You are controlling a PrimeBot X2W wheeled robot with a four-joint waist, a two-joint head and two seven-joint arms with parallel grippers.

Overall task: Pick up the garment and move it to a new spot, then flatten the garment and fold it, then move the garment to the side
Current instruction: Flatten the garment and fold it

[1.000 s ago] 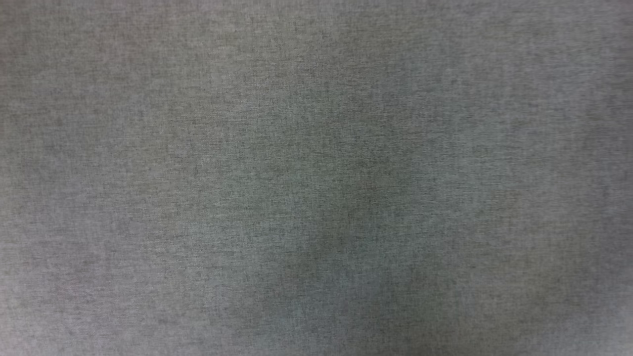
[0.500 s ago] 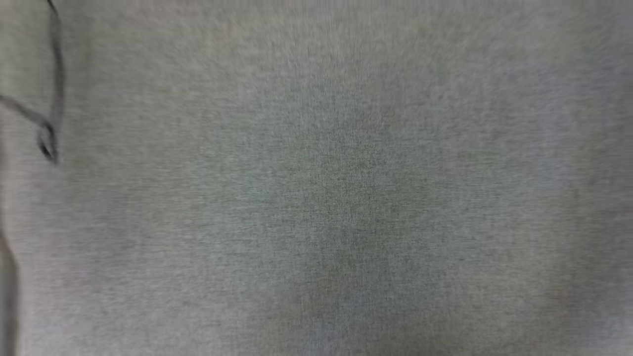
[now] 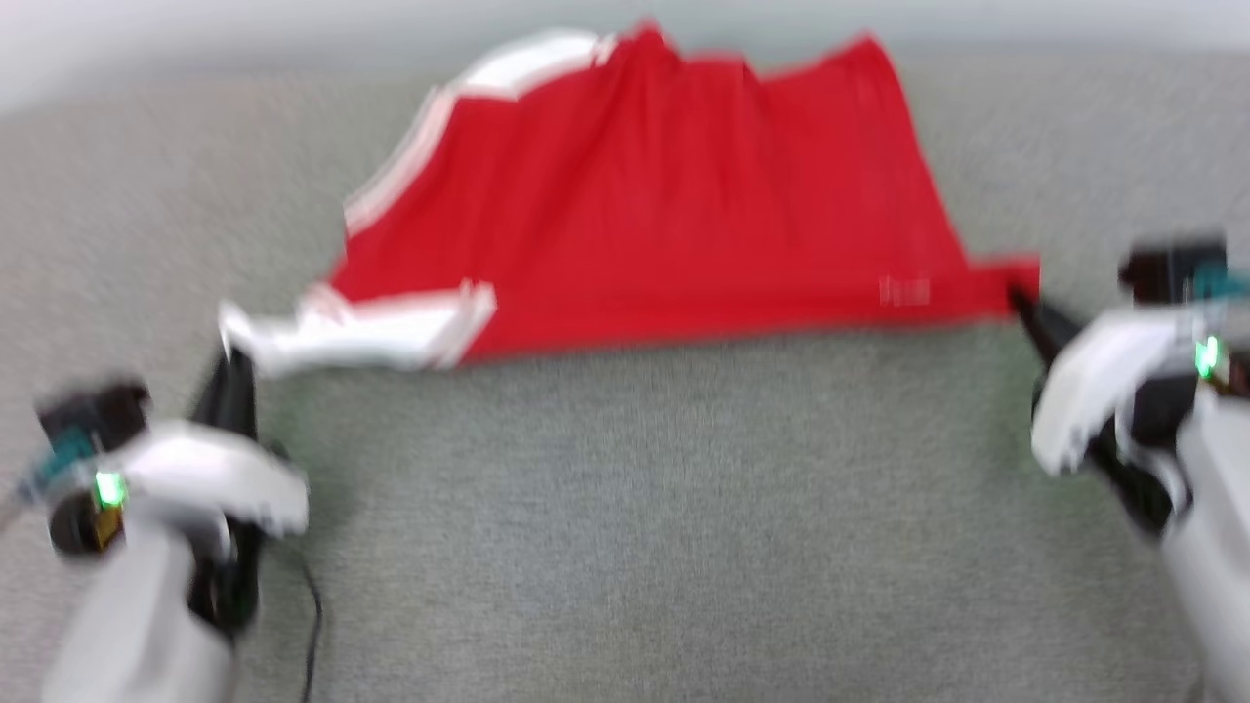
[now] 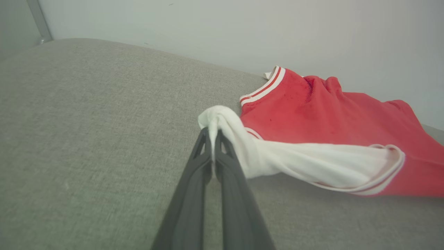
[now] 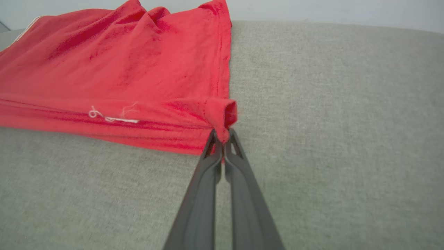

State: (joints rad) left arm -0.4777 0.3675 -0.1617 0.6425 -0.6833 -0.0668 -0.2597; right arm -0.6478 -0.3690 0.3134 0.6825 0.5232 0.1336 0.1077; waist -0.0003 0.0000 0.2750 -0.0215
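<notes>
The garment (image 3: 664,195), a red jersey with white striped-trim sleeves, lies spread across the far part of the grey fabric surface (image 3: 625,508), its near edge stretched straight between my two arms. My left gripper (image 3: 232,353) is shut on the bunched white sleeve (image 4: 222,121) at the garment's left end. My right gripper (image 3: 1018,298) is shut on a rolled red corner (image 5: 223,116) of the garment (image 5: 121,76) at its right end. The head view is blurred. No lettering shows on the upper side.
A pale wall (image 4: 242,31) rises right behind the garment's far edge. A thin black cable (image 3: 312,615) trails by my left forearm. Open grey fabric (image 5: 329,121) stretches in front of the garment and to both sides.
The head camera has swung up from bare grey fabric. It now takes in the garment and both arms, still blurred from the motion.
</notes>
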